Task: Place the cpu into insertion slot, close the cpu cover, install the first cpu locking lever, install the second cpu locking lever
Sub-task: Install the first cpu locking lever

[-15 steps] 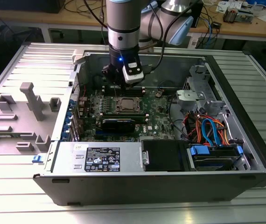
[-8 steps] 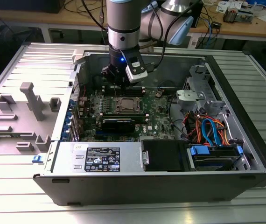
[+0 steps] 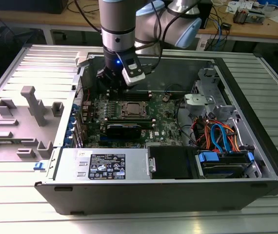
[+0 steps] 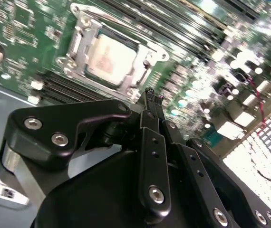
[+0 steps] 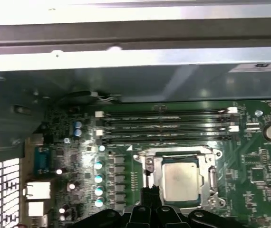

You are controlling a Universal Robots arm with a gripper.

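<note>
Fig. My gripper point(image 4: 152, 96), fingers pinched together on nothing, hovered just beside the cpu cover point(image 5: 177, 155), which lay closed over the seated cpu point(image 5: 179, 179)

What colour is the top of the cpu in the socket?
Dull silver-grey; the cpu shows best in the first wrist view.

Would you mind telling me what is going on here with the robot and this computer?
A robot arm is working inside an open computer case. Its gripper, fingers shut, hangs just beside the insertion slot on the motherboard. The cpu already sits in the slot, with the cpu cover lying down over its edges. Whether the locking levers are latched cannot be told.
</note>
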